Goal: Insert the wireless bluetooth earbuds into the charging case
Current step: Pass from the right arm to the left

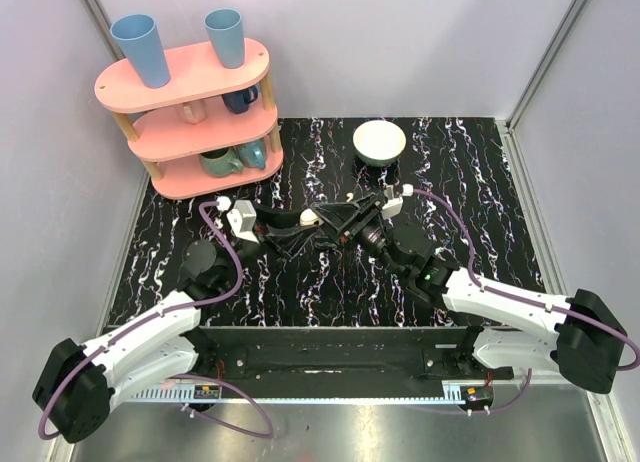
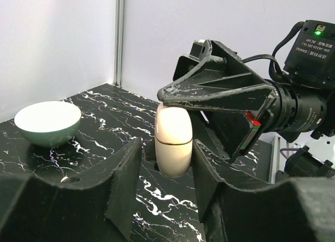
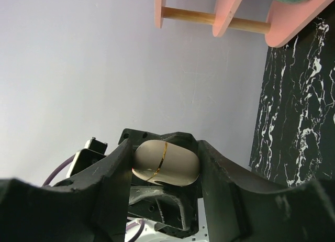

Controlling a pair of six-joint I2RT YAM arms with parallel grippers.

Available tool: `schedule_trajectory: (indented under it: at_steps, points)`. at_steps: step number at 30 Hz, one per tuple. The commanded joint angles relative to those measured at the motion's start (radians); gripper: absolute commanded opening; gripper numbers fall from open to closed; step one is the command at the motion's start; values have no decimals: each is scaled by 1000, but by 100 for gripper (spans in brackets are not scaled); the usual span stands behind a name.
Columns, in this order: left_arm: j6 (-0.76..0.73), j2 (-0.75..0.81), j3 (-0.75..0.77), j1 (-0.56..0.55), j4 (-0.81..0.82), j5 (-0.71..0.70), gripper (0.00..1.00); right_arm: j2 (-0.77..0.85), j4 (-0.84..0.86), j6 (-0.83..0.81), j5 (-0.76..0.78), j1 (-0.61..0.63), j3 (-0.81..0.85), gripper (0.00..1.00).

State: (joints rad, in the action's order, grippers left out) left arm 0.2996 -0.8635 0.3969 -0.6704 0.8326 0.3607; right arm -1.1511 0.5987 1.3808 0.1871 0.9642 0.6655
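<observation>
Item 1, charging case [image 1: 312,218]: cream, egg-rounded, with a thin gold seam around its middle. I see it on the near-left side of the white bowl [image 1: 380,142], off the worktop [image 1: 480,182], where the two arms meet. In the left wrist view it stands upright [image 2: 174,140], to the right of the bowl [image 2: 48,121]. In the right wrist view it lies crosswise [image 3: 166,162].

Item 2, right pincer [image 3: 166,164]: clamped on the case, one finger against each rounded end. In the left wrist view its upper finger [image 2: 220,92] presses on top of the case. From above it reaches in from the right [image 1: 338,222], on the near side of the bowl.

Item 3, left pincer [image 2: 170,166]: its fingers flank the sides of the case. The right-hand finger looks to be touching, while a slim dark gap shows on the other side. I cannot tell whether it grips. From above it sits left of the case [image 1: 295,230].

Item 4, bowl: white inside, green outside, resting on the far part of the black marbled worktop.

Item 5, pink three-tier shelf [image 1: 190,112]: left of the bowl, with two blue cups on top and mugs on the lower tiers.
</observation>
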Motion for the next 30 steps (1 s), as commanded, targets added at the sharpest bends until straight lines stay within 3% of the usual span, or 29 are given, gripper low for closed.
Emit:
schedule_trajectory:
  at_steps: [1, 18, 30]
  points:
    - [-11, 11, -6, -4, 83, 0, 47, 25, 76, 21, 31, 11, 8, 0]
    - [4, -31, -12, -12, 184, -26, 43, -2, 116, 57, 20, 10, -12, 0]
    - [-7, -42, 20, -15, 111, -14, 36, -4, 82, 12, -1, 10, 17, 0]
